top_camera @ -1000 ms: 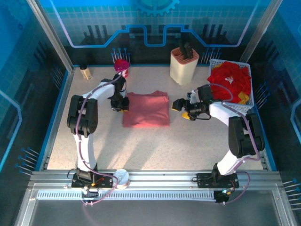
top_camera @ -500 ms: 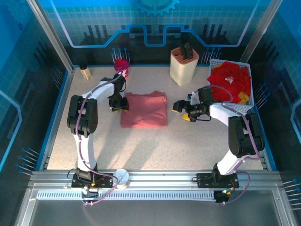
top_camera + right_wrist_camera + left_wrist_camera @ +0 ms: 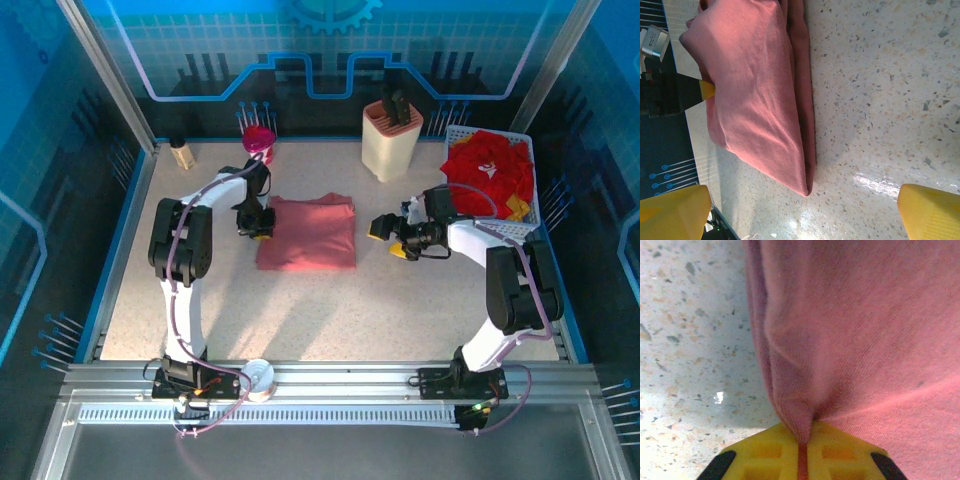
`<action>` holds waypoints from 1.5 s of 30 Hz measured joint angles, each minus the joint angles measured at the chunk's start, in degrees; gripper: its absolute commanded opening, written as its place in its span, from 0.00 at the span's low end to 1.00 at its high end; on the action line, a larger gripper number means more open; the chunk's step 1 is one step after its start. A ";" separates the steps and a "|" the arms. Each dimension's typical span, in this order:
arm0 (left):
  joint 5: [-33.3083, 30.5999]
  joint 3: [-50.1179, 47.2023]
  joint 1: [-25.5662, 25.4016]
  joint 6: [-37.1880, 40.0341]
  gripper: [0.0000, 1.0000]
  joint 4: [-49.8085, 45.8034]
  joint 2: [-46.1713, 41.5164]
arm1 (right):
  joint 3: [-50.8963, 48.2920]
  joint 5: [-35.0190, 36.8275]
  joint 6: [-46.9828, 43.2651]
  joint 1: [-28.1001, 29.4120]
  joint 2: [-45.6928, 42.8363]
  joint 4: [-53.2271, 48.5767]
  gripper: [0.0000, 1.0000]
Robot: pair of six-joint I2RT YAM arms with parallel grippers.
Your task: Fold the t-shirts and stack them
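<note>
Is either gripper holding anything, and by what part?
The left gripper pinches the pink t-shirt at a fold of its left edge. The right gripper is open, holding nothing.

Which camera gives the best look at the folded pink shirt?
The top view: the whole pink shirt lies flat on the table, its outline easy to follow. The left wrist view is a close-up of one fold pinched in the left claw. The right wrist view shows its layered side edge at a slant.

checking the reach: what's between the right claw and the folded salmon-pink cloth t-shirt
Only bare speckled tabletop, right claw to salmon-pink t-shirt; top external and right wrist views show it.
</note>
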 measured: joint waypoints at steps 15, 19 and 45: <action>-20.37 -5.31 2.67 8.17 0.00 -4.55 -3.19 | -1.49 -1.03 -0.46 -0.44 0.00 0.74 0.96; -26.38 -7.39 6.51 10.19 0.00 -4.61 -3.85 | -1.49 -1.09 -0.81 -0.59 0.00 0.72 0.96; -43.21 -7.37 23.15 13.64 0.00 4.33 -0.81 | -1.51 -3.85 -3.39 -0.70 1.22 -0.55 0.96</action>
